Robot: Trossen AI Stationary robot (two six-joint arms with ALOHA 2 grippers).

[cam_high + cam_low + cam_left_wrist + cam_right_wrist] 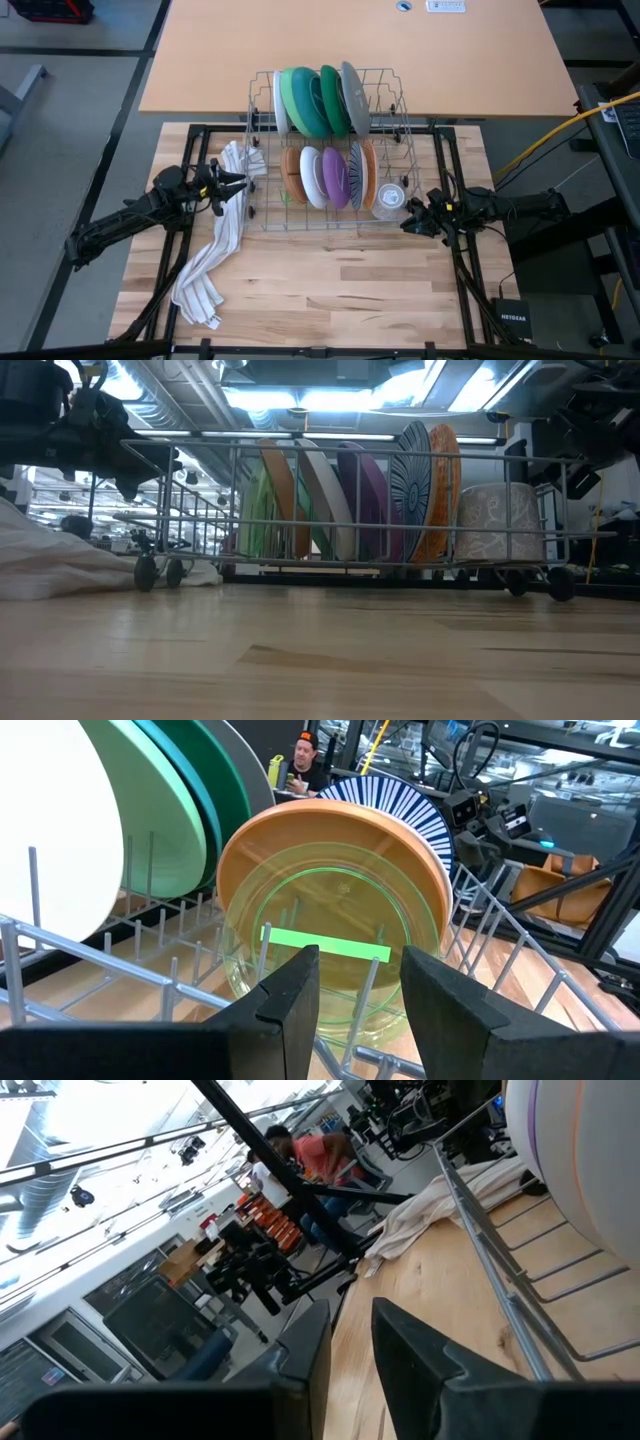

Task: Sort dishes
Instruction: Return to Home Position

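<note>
Standing on edge in the dish rack [330,228] at the middle of the counter [330,300], the dishes are filling two rows: white, the light green plate [298,100], teal and grey behind; orange, white, the purple plate [335,178], striped and orange in front. The left gripper [240,183] is hovering just beside the rack's left wall, its fingers [290,1010] spread apart and carrying nothing. The right gripper [407,221] is hanging by the rack's right front corner, fingers parted a little, likewise empty. Trouble is likeliest on any pull-back: the left gripper is hanging over the striped towel [215,260] and could drag it, or clip a wire and jolt the plates. The glass cup [390,197] is sitting near the right fingers, exposed to a knock. A person [300,765] is showing in the room beyond.
</note>
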